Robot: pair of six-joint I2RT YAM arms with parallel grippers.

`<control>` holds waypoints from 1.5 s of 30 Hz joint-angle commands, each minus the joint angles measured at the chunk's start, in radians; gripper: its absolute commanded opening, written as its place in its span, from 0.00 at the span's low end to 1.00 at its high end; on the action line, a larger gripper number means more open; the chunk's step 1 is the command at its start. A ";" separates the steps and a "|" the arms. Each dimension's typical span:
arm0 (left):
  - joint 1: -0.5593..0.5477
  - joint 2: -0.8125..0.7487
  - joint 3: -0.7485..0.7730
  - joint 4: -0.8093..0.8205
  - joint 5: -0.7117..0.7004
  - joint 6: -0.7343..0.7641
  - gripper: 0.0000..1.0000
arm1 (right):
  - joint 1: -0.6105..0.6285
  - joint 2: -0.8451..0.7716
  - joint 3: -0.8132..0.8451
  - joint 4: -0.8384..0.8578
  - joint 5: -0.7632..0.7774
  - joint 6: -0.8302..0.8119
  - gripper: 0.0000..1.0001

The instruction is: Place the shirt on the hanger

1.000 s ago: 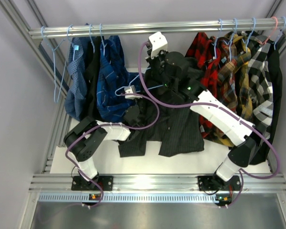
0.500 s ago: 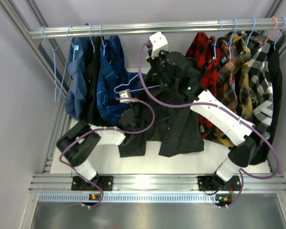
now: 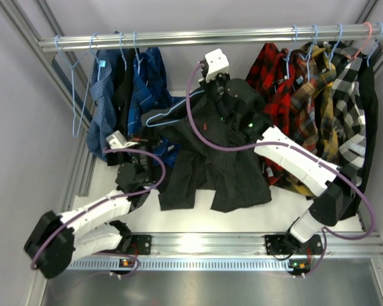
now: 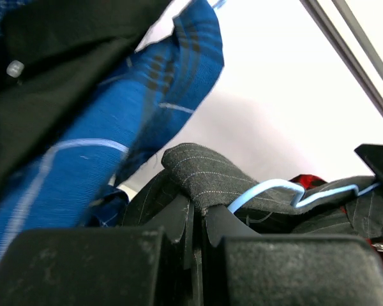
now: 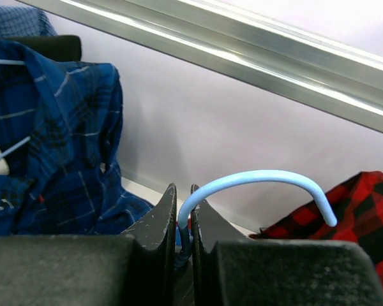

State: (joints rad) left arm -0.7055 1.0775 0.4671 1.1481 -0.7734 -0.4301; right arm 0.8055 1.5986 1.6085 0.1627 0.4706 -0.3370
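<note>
The dark pinstriped shirt (image 3: 226,162) hangs draped in the middle over the white table, below the right arm. The light-blue wire hanger (image 3: 172,113) runs along the shirt's top left. My right gripper (image 5: 184,204) is shut on the hanger's hook (image 5: 262,175), high up near the rail (image 3: 220,95). My left gripper (image 4: 196,207) is shut on a fold of the shirt (image 4: 210,175), with the hanger wire (image 4: 268,188) just behind that fold. From above, the left gripper (image 3: 143,167) sits at the shirt's left edge, under the blue shirts.
A metal rail (image 3: 179,37) crosses the back. Blue checked shirts (image 3: 147,95) and an empty hanger (image 3: 76,95) hang at its left, red and yellow plaid shirts (image 3: 293,83) at its right. The white table (image 3: 287,207) lies below, with frame rails along its edges.
The left gripper shut on the shirt's fabric, and its arm swung back down and to the left. The hanger's left end rose and moved left. The right arm shifted slightly.
</note>
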 commanded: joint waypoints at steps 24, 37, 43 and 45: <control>0.061 -0.381 0.232 -0.705 0.054 0.011 0.00 | -0.045 -0.062 -0.231 0.436 0.198 -0.439 0.00; 0.061 -0.101 0.697 -1.130 0.207 0.074 0.00 | 0.069 0.006 -0.305 0.762 0.260 -0.732 0.00; 0.061 0.021 0.791 -1.186 0.252 0.076 0.00 | 0.187 -0.023 -0.291 0.773 0.244 -0.725 0.00; 0.060 0.047 0.811 -1.194 0.260 0.070 0.00 | 0.222 -0.005 -0.254 0.755 0.253 -0.735 0.00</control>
State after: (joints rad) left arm -0.6323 1.1069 1.1801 -0.1452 -0.5697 -0.3447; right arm 0.9379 1.5661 1.3338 1.0111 0.7433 -0.9592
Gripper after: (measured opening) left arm 0.032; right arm 0.051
